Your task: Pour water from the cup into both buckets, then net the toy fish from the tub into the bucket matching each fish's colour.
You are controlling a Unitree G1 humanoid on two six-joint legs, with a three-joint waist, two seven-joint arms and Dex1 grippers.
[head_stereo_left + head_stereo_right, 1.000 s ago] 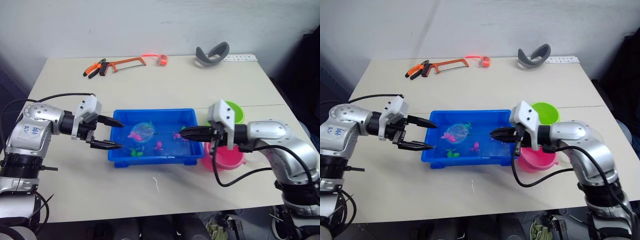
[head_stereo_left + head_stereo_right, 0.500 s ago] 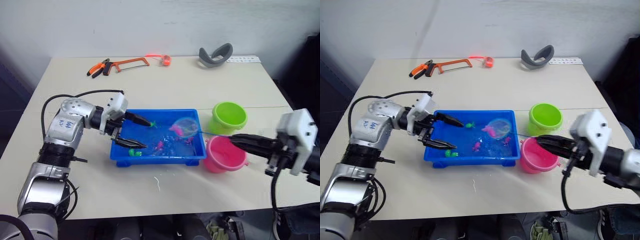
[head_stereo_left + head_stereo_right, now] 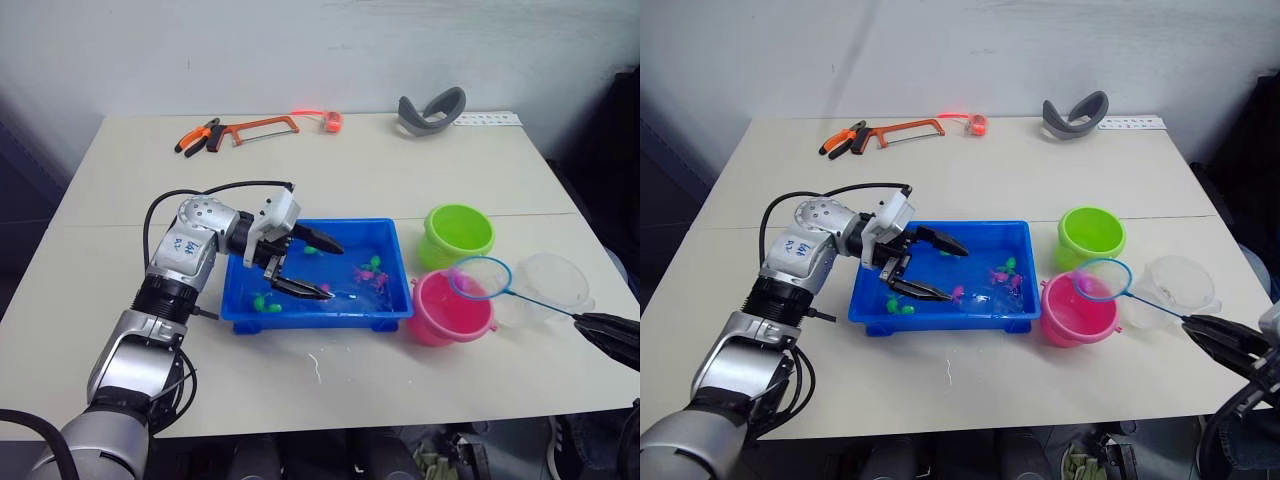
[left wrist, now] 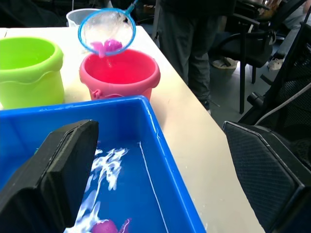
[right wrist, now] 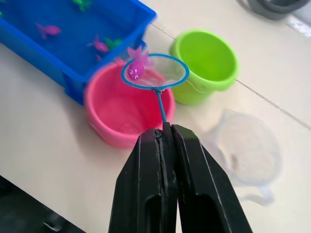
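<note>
The blue tub (image 3: 310, 318) holds several pink and green toy fish (image 3: 368, 277) in water. My left gripper (image 3: 331, 271) hangs open over the tub's middle. The pink bucket (image 3: 438, 318) and the lime green bucket (image 3: 458, 232) stand just right of the tub. Beside the pink bucket sits the clear cup (image 3: 556, 286). My right gripper (image 5: 166, 130) is shut on the handle of a blue-ringed net (image 5: 154, 72). The net hovers over the pink bucket's rim with a pink fish (image 5: 136, 68) in it.
At the table's far edge lie orange pliers (image 3: 193, 136), an orange hacksaw (image 3: 252, 127), a small red object (image 3: 327, 120) and a grey curved band (image 3: 430, 108). Beyond the table's right side stand chairs and a person's legs (image 4: 184, 48).
My right arm has pulled back to the right, carrying the net out of the tub to over the pink bucket. My left gripper has moved right, further over the tub.
</note>
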